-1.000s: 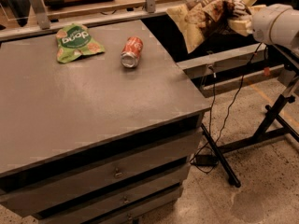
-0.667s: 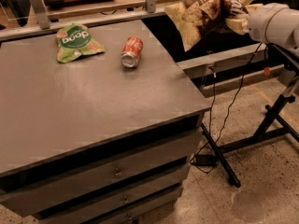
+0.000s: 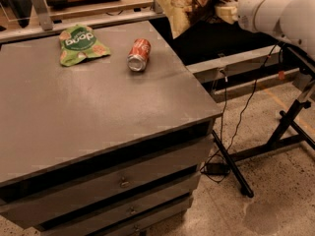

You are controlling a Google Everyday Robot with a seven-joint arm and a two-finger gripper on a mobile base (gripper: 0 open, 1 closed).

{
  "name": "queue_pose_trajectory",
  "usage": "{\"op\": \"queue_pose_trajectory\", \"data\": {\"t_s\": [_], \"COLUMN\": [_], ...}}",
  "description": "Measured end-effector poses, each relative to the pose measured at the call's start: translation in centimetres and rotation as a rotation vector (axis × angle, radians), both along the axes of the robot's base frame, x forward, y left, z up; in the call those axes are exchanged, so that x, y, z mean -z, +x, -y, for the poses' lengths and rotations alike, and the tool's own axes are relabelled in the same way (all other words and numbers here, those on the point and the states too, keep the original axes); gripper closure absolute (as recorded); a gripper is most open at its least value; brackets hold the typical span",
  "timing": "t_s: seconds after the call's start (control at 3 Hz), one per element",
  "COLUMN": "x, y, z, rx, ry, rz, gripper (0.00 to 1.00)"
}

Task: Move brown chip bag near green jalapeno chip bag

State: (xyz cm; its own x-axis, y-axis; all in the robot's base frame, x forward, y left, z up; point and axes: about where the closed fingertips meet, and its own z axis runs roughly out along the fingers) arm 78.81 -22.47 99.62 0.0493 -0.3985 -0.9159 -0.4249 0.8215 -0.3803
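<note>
1. Brown chip bag (image 3: 189, 4): lifted clear of the desk (image 3: 98, 112), hanging in the air just beyond its far right corner, crumpled, nothing underneath for support. Pickup judged done; not yet brought over the desktop.
2. Arm (image 3: 275, 14): white and bulky, reaching in from the right, outside the desk's right edge.
3. Gripper (image 3: 222, 1): off the far right corner, at the bag's right side, clamped on the crinkled edge and carrying the bag's weight.
4. Green jalapeno chip bag (image 3: 78, 43): flat on the desk by the far edge, toward the far left corner, well apart from the carried bag. Goal spot beside it not yet filled.
5. Red soda can (image 3: 139, 54): on its side near the far edge, between the green bag and the far right corner, so probably in the carrying path. Left to do, by the look of it: travel leftward over or around the can, set down just beside the green bag, let go.
</note>
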Motion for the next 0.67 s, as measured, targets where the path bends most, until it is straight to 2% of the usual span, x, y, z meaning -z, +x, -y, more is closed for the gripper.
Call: {"op": "queue_pose_trajectory", "data": {"t_s": [0.67], "x": [-0.3], "y": [3.9], "z": [-9.9], "rx": [-0.179], "ry": [0.063], "rz": [-0.021], "gripper": [1.0]}}
